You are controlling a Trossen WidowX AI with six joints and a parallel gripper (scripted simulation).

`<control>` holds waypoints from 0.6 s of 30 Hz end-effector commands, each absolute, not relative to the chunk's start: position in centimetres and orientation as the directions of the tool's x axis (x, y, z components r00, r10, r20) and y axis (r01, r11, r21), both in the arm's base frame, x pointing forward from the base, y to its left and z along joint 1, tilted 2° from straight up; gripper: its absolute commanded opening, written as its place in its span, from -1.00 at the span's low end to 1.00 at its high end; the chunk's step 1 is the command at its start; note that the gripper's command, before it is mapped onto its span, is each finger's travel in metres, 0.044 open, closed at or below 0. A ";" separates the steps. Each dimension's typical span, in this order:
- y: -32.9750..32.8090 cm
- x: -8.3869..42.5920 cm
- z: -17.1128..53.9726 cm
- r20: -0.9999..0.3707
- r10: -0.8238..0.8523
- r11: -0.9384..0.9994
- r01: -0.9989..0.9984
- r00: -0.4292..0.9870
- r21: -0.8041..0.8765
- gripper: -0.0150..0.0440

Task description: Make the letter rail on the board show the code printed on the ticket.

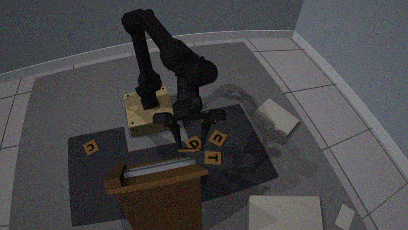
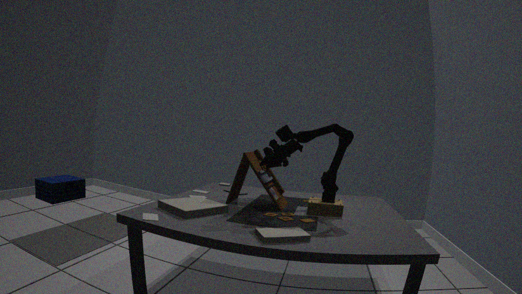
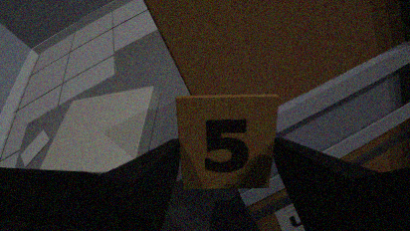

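Observation:
My gripper (image 1: 191, 148) (image 3: 226, 145) is shut on the 5 tile (image 1: 186, 150) (image 3: 226, 115), held by its side edges with the 5 upright in the wrist view. It is near the open right end of the grey rail (image 1: 159, 166) (image 3: 343, 82), just off the board (image 1: 159, 205) (image 2: 237, 178) in the top view. No tile shows in the visible rail. Orange tiles marked D (image 1: 194, 143), U (image 1: 217, 138) and T (image 1: 212, 157) lie on the dark mat; a C-like tile (image 1: 90, 147) lies at the left. The ticket (image 3: 288, 217) shows only partly.
An end block (image 1: 115, 174) stands at the rail's left end. Pale slabs lie right of the mat (image 1: 268, 118) (image 2: 282, 232) and at the front (image 1: 285, 212) (image 2: 191, 204). A small white card (image 1: 344, 216) (image 2: 150, 217) lies near the counter edge. Another tile is mostly hidden behind the gripper.

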State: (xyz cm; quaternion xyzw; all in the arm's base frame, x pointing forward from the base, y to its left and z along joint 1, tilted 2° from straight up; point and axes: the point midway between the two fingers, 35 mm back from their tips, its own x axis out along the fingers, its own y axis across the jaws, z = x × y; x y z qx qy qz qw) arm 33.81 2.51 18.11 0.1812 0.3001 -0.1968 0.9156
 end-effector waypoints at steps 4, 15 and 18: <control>5.9 33.2 17.1 -0.621 -0.204 0.923 0.361 0.757 0.136 -0.49; 10.9 31.6 15.7 -0.619 -0.125 0.983 0.180 0.775 0.027 -0.49; 12.1 31.0 15.4 -0.619 -0.104 0.991 0.133 0.779 0.001 -0.49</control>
